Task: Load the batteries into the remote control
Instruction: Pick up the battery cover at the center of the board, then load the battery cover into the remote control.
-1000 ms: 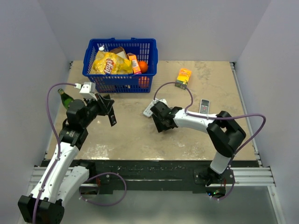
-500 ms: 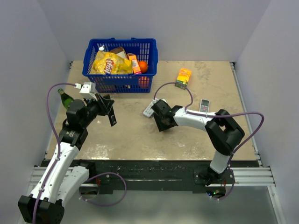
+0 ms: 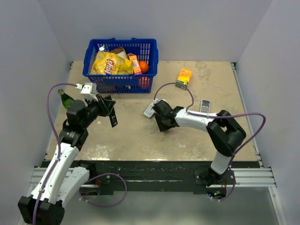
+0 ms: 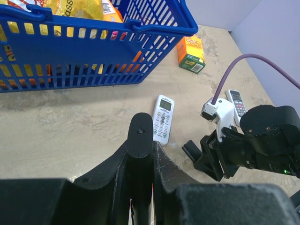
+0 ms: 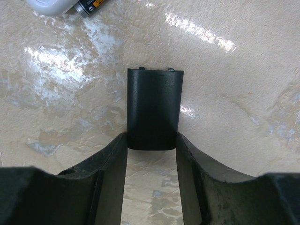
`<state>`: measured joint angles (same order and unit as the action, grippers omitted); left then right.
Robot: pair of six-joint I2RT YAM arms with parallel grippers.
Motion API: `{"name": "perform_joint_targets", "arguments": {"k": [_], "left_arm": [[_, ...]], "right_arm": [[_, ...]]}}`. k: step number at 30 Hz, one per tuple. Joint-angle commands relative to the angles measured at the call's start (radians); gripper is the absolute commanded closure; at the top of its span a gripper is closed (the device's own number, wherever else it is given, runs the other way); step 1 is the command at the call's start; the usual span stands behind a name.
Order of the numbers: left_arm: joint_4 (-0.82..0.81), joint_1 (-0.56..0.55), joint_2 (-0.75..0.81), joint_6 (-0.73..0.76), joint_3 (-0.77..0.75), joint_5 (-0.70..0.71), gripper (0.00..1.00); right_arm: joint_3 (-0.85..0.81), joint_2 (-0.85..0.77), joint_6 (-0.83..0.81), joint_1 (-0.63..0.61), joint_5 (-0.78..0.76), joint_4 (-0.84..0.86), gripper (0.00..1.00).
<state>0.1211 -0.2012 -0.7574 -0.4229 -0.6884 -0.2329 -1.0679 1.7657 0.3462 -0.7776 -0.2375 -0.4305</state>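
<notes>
Closing over the last second, the right gripper (image 5: 152, 143) had drawn its jaws in from a wide stance to the width of the black battery cover (image 5: 153, 105), which lay flat on the desk (image 5: 243, 98). In the right wrist view the cover's near end sat between the fingers with no gap showing on either side, its two small tabs pointing away. Arm position barely shifted in the top view, only a slight nudge toward the white remote with the small screen (image 3: 149, 111). Reading: the right arm was taking up the cover, not a cell, so loading had not begun; the cover probably has to be set aside or kept ready first. Noted the left gripper (image 4: 140, 161) unchanged, clamped fully on the slim black remote control (image 4: 140, 133) and holding it raised off the desk on the left side, well apart from the right gripper. Whether its battery bay was open or facing up could not be told. One battery (image 5: 90, 5) showed at the top-left edge of the right wrist view, dark with a yellow label. It lay on the desk touching the white remote's end, beyond the right gripper and to the left in that view, near but outside its jaws. A second battery was not made out in any view. Reaching that cell would likely call for a short move forward and across.
</notes>
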Motion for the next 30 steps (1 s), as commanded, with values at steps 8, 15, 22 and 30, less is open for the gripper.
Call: {"name": "perform_joint_targets", "arguments": {"k": [8, 15, 22, 30], "left_arm": [[-0.162, 0.008, -0.019, -0.166, 0.065, -0.092, 1.0], [-0.333, 0.014, -0.008, -0.367, 0.19, -0.137, 1.0], [-0.514, 0.013, 0.052, -0.519, 0.352, -0.112, 1.0], [-0.66, 0.013, 0.105, -0.611, 0.472, -0.102, 1.0]], "right_arm": [[0.052, -0.205, -0.033, -0.031, 0.061, 0.082, 0.88], [0.028, -0.342, -0.026, -0.146, 0.052, 0.117, 0.88], [-0.062, -0.388, 0.008, -0.328, 0.021, 0.101, 0.88], [-0.182, -0.304, 0.027, -0.439, -0.003, 0.013, 0.88]]}}
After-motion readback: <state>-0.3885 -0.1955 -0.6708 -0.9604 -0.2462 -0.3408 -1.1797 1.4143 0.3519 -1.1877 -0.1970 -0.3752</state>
